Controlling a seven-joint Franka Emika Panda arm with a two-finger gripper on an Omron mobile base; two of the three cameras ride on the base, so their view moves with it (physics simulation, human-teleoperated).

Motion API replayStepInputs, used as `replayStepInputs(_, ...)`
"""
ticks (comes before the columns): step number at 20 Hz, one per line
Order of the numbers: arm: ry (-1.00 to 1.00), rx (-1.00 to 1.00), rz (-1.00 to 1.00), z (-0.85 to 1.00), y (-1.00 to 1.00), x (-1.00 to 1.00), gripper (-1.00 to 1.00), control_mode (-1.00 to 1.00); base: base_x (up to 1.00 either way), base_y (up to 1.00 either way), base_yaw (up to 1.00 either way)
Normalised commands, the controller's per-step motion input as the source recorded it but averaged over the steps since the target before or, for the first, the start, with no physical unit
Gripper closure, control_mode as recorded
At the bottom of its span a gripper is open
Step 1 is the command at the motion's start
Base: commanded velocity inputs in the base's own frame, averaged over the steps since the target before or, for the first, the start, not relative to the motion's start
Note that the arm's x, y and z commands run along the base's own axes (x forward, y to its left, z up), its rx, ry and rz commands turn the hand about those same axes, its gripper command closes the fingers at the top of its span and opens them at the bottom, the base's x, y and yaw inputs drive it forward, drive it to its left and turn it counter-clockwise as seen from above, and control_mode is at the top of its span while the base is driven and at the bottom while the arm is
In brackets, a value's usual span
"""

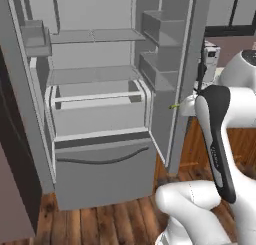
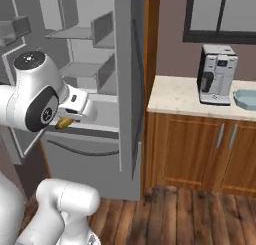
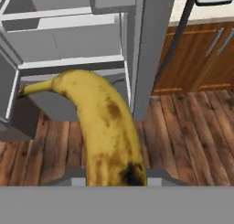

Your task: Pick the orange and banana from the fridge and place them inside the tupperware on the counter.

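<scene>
**A:** Where are you in the job?

**B:** You have the banana [image 3: 103, 127] clenched in the gripper [image 2: 67, 120], out in front of the open fridge [image 1: 95, 114] and above the wooden floor [image 3: 192, 136]. It is not in the tupperware [image 2: 245, 99] yet; that tray sits at the far right of the surface [image 2: 180, 96], beside the coffee machine [image 2: 216, 74].

**B:** And the orange?

**A:** You can't find it on the shelves from here, and the tray's inside is too cut off to say whether it lies there.

**B:** What about room to move?

**A:** The fridge door [image 2: 131, 89] stands edge-on between you and the surface, so you probably need to swing around its outer edge. Past it, the stretch between surface edge and coffee machine looks open
</scene>
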Motion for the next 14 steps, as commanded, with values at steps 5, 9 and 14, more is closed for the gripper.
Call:
replayStepInputs(5,0.0,0.0,0.0,0.0,0.0,0.0,1.0,1.0,-0.05,-1.0,0.0)
replayStepInputs(9,0.0,0.0,0.0,0.0,0.0,0.0,1.0,1.0,0.0,-1.0,0.0)
replayStepInputs(14,0.0,0.0,0.0,0.0,0.0,0.0,1.0,1.0,0.0,-0.96,0.0)
